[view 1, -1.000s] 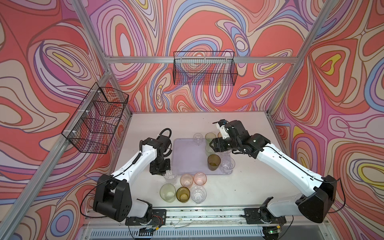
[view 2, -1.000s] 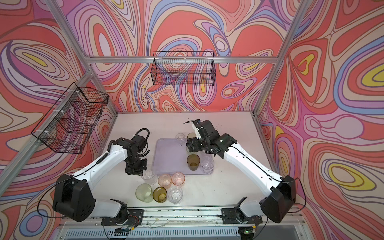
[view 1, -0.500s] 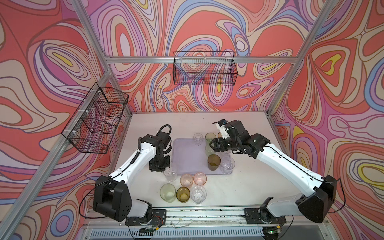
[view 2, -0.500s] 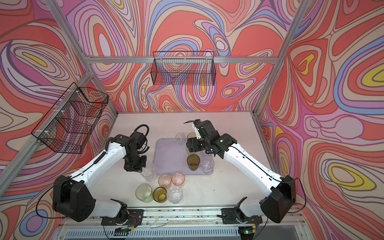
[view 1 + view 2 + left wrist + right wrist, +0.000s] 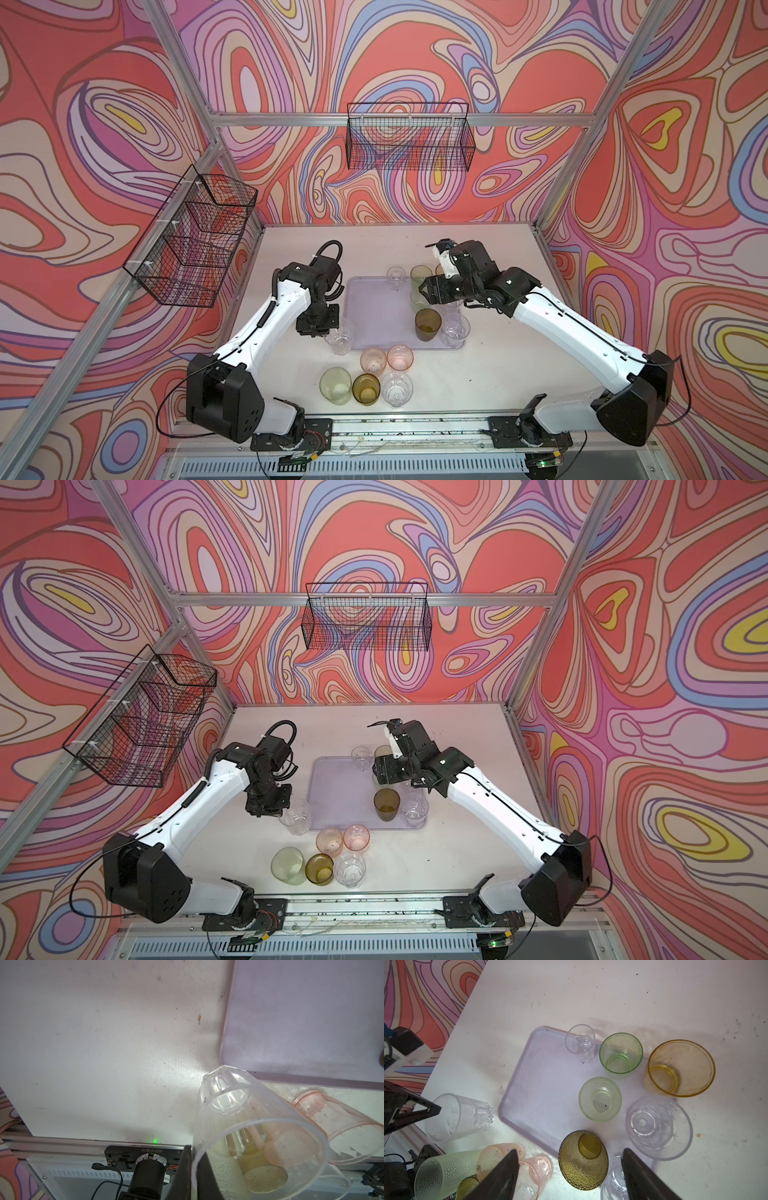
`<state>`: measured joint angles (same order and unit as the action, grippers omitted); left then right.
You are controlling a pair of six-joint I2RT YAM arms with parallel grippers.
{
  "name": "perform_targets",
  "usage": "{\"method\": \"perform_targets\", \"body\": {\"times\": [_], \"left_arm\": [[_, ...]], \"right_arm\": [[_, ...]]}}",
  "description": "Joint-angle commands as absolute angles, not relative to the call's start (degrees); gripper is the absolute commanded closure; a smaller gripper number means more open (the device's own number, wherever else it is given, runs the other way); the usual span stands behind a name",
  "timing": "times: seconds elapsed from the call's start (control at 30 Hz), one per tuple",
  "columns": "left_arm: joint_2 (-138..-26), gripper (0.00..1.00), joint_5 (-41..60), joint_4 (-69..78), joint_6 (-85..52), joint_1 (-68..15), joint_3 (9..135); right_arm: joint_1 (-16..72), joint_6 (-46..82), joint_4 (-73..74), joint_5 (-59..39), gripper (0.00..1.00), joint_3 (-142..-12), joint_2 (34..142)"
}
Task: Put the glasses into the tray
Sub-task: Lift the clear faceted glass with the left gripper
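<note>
My left gripper (image 5: 193,1154) is shut on the rim of a clear faceted glass (image 5: 239,1118), one finger inside and one outside. The glass hangs tilted just off the front left corner of the lavender tray (image 5: 374,316), as both top views show (image 5: 297,816). My right gripper (image 5: 570,1153) stands open above the tray's right side, over a dark olive glass (image 5: 583,1159). In the tray stand a small clear glass (image 5: 580,1043), a green one (image 5: 620,1053), an amber one (image 5: 681,1068), a pale green one (image 5: 600,1099) and a wide clear one (image 5: 658,1126).
Near the front edge of the table stand two pink glasses (image 5: 373,360) (image 5: 400,357), a pale green one (image 5: 336,385), an amber-brown one (image 5: 365,389) and a clear one (image 5: 397,389). Black wire baskets hang on the left wall (image 5: 191,241) and on the back wall (image 5: 409,137).
My left arm has raised its elbow and carried the clear glass a little up and toward the tray. The right arm has not moved.
</note>
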<state>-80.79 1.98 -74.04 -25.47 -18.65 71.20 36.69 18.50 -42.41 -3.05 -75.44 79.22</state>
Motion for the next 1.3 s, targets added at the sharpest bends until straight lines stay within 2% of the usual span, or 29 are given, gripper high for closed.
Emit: {"method": "perform_targets", "body": {"times": [0.0,0.47,1.27], "left_arm": [[-81.2,1.00,1.0,-76.4,-24.9,-18.2,73.6],[-84.8,1.00,5.3,-73.1,-24.2,-18.3,79.9],[-93.8,1.00,5.2,-70.7,-21.7,-20.3,89.8]], "right_arm": [[36.5,18.4,-42.5,-3.0,0.19,-75.5,78.6],[36.5,18.6,-43.2,-2.7,0.19,-76.0,77.6],[36.5,20.5,-44.6,-1.7,0.19,-76.0,76.1]]}}
